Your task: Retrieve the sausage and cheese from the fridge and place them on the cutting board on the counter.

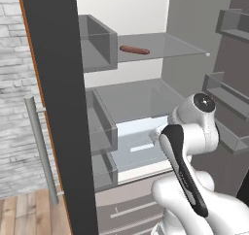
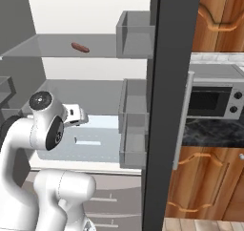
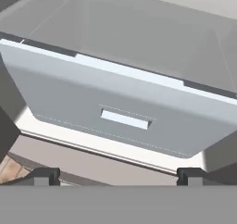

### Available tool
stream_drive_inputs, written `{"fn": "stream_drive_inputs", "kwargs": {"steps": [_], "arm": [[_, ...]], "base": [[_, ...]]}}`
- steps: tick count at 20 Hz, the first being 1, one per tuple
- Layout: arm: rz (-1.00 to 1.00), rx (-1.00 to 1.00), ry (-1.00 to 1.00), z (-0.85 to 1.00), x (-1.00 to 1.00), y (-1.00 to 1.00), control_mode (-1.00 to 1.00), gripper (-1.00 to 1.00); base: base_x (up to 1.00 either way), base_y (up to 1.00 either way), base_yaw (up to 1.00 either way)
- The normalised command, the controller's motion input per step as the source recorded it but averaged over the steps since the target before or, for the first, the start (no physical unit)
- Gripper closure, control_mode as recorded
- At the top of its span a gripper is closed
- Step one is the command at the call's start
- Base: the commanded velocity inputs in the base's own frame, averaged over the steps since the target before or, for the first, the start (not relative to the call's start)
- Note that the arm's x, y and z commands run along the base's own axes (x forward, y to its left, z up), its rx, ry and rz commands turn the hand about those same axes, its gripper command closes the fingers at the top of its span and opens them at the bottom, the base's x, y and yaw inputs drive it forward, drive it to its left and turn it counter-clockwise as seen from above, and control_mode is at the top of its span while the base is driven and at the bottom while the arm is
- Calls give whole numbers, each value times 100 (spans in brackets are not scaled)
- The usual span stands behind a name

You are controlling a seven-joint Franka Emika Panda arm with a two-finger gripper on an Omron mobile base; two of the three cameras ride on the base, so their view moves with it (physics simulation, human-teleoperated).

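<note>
1. Left base view: the sausage (image 1: 134,50) lies on the upper shelf (image 1: 160,47) of the open fridge (image 1: 121,10).
2. Right base view: the sausage (image 2: 80,47) sits well above the arm; likely light, firm, slightly rollable.
3. Hand view: the tool (image 3: 118,176) is spread wide, empty, facing a drawer (image 3: 120,116) below that shelf. Grip the sausage mid-length.

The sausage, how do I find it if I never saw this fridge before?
Look into the open fridge, the tall one with the white back wall and grey shelves. Go up to the top glass shelf, above the pale drawer. The sausage lies flat there by itself, a thin reddish-brown stick with rounded ends, the one warm-coloured thing among all the grey and white.
</note>
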Motion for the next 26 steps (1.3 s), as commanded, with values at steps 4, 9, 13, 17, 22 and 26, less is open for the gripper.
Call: {"fn": "stream_drive_inputs", "kwargs": {"steps": [4, 9, 13, 17, 22, 26], "arm": [[0, 8, -13, 86, 0, 0, -100, -100], [0, 3, -1, 91, 1, 4, -100, -100], [0, 5, 0, 91, 0, 0, -100, -100], [7, 16, -9, 67, 4, -2, -100, -100], [22, 18, -28, 51, 13, 0, -100, -100], [8, 8, -16, 58, 20, 1, -100, -100]], "base": [[0, 0, 0], [0, 0, 0], [0, 0, 0], [0, 0, 0], [0, 0, 0], [0, 0, 0]]}}
